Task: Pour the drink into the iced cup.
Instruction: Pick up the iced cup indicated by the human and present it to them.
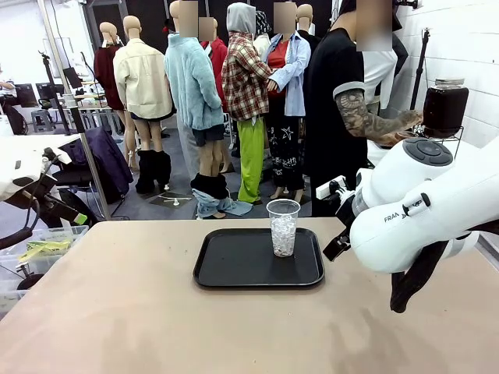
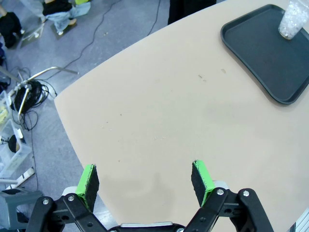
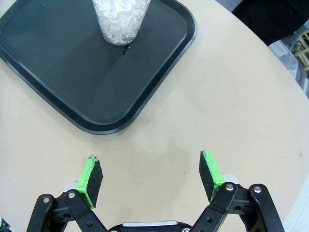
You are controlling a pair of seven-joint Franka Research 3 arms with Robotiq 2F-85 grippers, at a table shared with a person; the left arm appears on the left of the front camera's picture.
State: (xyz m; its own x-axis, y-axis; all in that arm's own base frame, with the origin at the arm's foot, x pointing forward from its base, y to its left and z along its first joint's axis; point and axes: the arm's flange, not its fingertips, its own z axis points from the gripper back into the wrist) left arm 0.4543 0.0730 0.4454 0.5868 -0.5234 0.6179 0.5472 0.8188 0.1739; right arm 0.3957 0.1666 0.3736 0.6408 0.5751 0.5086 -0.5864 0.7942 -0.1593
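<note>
A clear plastic cup point(image 1: 283, 227) filled with ice stands upright on the far right part of a black tray point(image 1: 234, 269). The drink, dark brown, fills a lidded glass jar point(image 1: 444, 107) at the far right, off the table, with a person's hand point(image 1: 406, 121) beside it. My right gripper point(image 3: 152, 178) hangs open over bare table, just short of the tray's point(image 3: 58, 77) near corner, the cup point(image 3: 119, 19) beyond it. Well away from the tray point(image 2: 260, 53) and cup point(image 2: 292, 21), my left gripper point(image 2: 145, 180) is open above the table edge.
My right arm's white body point(image 1: 425, 199) fills the right side of the front view, above the table. The person stands at the far right edge of the table. Past the table's left edge lie cables and bins point(image 2: 19, 101) on the floor.
</note>
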